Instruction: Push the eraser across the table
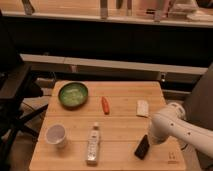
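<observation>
The eraser [143, 146], a small flat black block, lies tilted near the front right of the light wooden table [120, 127]. My white arm reaches in from the right. Its gripper [150, 136] is shut, low over the tabletop at the eraser's upper right end, touching it or nearly so. The arm's bulk hides the fingers themselves.
A green bowl [73, 94] sits at the back left, with a small red item [105, 105] beside it. A small white block [142, 108] lies behind the arm. A white cup [56, 135] and a lying white bottle [93, 144] occupy the front left. A dark chair [15, 95] stands left of the table.
</observation>
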{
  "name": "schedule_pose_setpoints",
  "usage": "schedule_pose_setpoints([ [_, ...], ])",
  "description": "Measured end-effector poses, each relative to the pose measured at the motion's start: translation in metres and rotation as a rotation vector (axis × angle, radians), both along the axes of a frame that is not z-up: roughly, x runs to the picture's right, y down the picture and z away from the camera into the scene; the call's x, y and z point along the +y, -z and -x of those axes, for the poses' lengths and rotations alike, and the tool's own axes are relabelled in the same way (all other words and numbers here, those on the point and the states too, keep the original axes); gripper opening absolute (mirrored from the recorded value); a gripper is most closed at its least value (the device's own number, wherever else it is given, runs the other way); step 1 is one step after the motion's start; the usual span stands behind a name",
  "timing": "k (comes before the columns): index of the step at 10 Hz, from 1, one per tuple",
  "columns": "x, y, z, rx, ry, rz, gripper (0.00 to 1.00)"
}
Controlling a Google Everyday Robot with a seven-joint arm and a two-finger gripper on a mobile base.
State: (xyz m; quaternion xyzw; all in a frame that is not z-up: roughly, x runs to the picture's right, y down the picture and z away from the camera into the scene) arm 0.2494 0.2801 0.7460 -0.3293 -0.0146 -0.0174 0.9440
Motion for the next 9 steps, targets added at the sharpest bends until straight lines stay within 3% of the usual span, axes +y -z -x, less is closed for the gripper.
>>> schedule_pose_setpoints([
  [9,0.01,-0.013,0.014,0.006,-0.01,0.027,0.0],
])
